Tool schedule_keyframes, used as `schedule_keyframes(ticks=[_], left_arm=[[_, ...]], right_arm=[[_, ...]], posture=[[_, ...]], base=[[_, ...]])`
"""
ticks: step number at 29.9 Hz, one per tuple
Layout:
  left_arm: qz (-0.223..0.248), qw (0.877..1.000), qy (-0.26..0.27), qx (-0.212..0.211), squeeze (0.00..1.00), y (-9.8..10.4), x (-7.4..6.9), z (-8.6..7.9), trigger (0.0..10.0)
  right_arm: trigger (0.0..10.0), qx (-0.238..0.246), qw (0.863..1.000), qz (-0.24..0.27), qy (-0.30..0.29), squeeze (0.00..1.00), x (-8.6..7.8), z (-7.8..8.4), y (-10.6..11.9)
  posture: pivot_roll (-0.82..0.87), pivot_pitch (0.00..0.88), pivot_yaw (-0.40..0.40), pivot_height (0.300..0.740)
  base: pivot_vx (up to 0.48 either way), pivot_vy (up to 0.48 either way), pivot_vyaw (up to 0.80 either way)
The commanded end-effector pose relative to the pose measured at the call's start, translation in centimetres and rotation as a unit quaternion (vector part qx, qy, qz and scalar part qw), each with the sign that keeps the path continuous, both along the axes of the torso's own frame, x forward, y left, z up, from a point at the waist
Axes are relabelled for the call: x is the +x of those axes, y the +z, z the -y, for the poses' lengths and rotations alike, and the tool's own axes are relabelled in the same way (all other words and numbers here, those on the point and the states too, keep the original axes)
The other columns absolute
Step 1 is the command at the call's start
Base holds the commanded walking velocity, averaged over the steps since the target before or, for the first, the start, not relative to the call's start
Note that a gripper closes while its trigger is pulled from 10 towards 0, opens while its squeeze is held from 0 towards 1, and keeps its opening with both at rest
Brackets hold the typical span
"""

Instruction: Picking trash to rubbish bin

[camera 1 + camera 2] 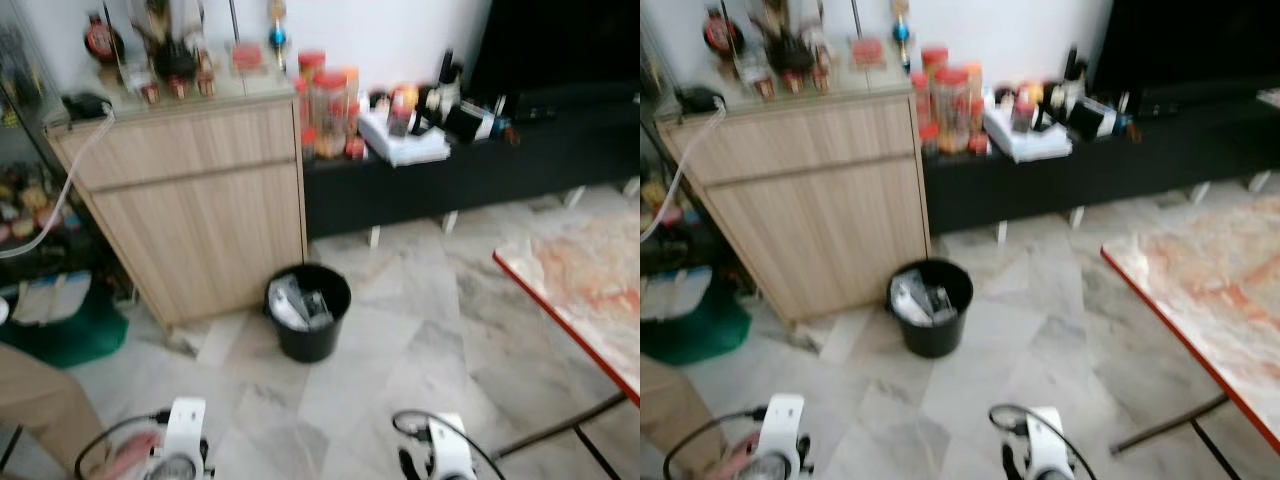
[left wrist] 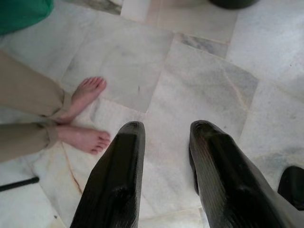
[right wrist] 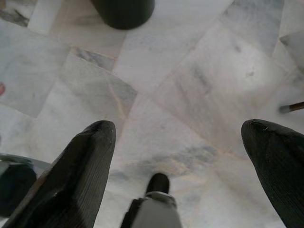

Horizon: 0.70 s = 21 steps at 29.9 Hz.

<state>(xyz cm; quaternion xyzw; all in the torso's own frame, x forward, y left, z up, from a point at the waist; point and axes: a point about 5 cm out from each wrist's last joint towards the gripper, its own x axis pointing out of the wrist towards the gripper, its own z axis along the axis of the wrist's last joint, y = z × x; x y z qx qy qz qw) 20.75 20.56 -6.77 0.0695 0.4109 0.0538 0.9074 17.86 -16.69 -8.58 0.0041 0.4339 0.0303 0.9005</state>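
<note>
A black rubbish bin [image 1: 308,312] stands on the marble floor in front of a wooden cabinet, with crumpled white and grey trash [image 1: 296,303] inside it. Both arms hang low at the bottom of the eye views, the left arm [image 1: 181,448] and the right arm [image 1: 446,452]. My left gripper [image 2: 167,128] is open over bare floor tiles, nothing between its fingers. The right gripper [image 3: 180,126] is open wide above the floor, and the bin's base [image 3: 123,9] lies a short way ahead of it.
A person's bare feet [image 2: 84,97] and beige trouser legs [image 1: 35,400] are close by my left side. The light wooden cabinet [image 1: 190,200] and a low black bench [image 1: 470,175] with jars line the wall. A red-edged marble table [image 1: 590,285] is on the right; a green object [image 1: 70,335] lies at left.
</note>
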Motion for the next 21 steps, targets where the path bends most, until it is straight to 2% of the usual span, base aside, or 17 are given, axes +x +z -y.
schedule_keyframes(ticks=[1, 12, 21], left_arm=[[-0.003, 1.0, -0.004, 0.005, 0.0, 0.09, 0.18, -0.08, 10.0], [-0.012, 1.0, -0.008, 0.008, 0.0, -0.2, -0.35, -0.16, 10.0], [-0.013, 1.0, -0.01, 0.018, 0.0, -0.11, -0.23, -0.34, 10.0]], right_arm=[[10.0, -0.002, 1.0, 0.002, -0.01, 0.0, 0.02, 0.37, 0.04], [10.0, -0.007, 1.0, -0.008, -0.009, 0.0, -0.37, 0.34, -0.18], [10.0, -0.013, 1.0, -0.007, -0.011, 0.0, -0.34, 0.37, -0.16]], posture=[[-0.09, 0.0, -0.001, 0.74], [-0.1, 0.0, 0.009, 0.74], [-0.1, 0.0, 0.018, 0.74]], base=[[0.0, 0.0, 0.0], [0.0, 0.0, -0.78], [0.0, 0.0, -0.78]])
